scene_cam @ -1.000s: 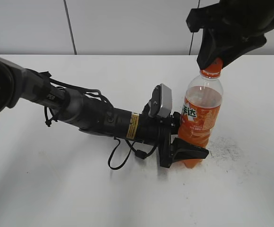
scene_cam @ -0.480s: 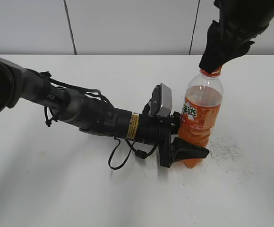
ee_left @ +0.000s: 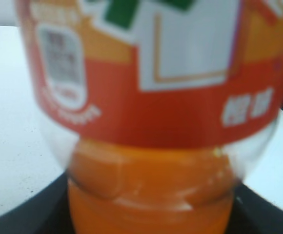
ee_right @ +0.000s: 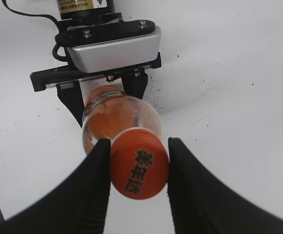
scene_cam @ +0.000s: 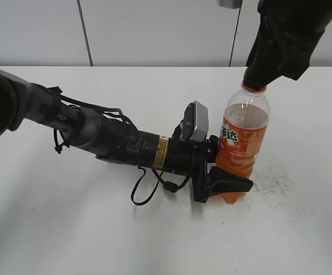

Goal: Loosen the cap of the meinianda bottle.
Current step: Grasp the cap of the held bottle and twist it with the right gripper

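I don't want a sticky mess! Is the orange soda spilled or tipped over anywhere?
No spill shows. The meinianda bottle stands upright, held by the left gripper, cap still on. Only dark specks dust the table beside it.

1. The bottle (scene_cam: pixel 243 143): clear plastic, upright on the white table (scene_cam: pixel 97 229), part-filled with orange drink, with an orange label bearing white and green characters.
2. The cap (ee_right: pixel 139 169): round, orange, with dark characters printed on top, sitting on the bottle's neck.

Left gripper (scene_cam: pixel 226 182) low, jaws clamped on bottle (scene_cam: pixel 241 143); right gripper (ee_right: pixel 138 168) above, fingers pinching cap (ee_right: pixel 139 163).
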Tool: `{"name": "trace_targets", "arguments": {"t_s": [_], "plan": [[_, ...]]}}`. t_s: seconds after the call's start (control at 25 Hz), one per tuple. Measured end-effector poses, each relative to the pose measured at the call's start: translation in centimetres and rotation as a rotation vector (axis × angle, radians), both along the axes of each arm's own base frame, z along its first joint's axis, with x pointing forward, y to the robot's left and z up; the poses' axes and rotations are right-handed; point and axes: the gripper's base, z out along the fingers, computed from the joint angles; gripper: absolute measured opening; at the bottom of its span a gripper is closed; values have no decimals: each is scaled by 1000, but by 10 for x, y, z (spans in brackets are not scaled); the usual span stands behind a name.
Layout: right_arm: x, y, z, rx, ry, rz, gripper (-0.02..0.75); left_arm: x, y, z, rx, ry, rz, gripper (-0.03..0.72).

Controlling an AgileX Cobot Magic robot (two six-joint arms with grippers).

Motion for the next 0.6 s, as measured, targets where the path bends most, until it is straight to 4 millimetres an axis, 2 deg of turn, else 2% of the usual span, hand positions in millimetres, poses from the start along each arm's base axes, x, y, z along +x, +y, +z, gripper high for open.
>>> {"name": "trace_targets", "arguments": {"t_s": [0.6], "plan": [[-3,0,4,-2,-28,99,261,-1,0,0,8,-12,-14,489]]}}
